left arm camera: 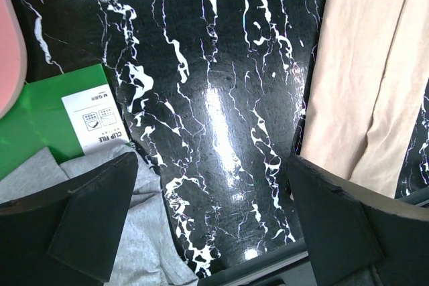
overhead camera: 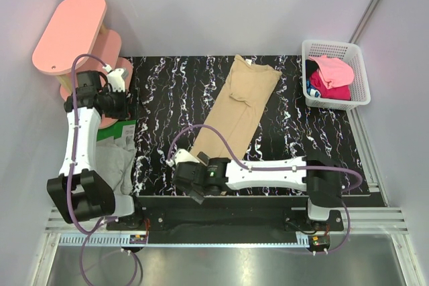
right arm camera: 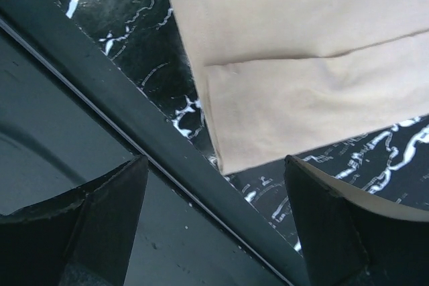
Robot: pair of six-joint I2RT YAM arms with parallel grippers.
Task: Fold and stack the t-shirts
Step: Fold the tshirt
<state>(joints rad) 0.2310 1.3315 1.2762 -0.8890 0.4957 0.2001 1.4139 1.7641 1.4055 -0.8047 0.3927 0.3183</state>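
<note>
**Tan shirt lies on marbled desk**

Pale walls [overhead camera: 221,5] enclose a black, white-veined desk [overhead camera: 161,98]. A tan t-shirt [overhead camera: 238,108], folded into a long narrow strip, lies diagonally across its middle. The right pincer [right arm camera: 216,165] hovers wide open and empty at its near end; the left pincer [left arm camera: 211,165] gapes empty too.

tan t-shirt [overhead camera: 238,108]; black table [overhead camera: 161,92] with white marble veins; grey t-shirt [overhead camera: 117,165]; pink shelves [overhead camera: 70,28]; white basket [overhead camera: 328,43]; green folder [left arm camera: 33,125].
</note>
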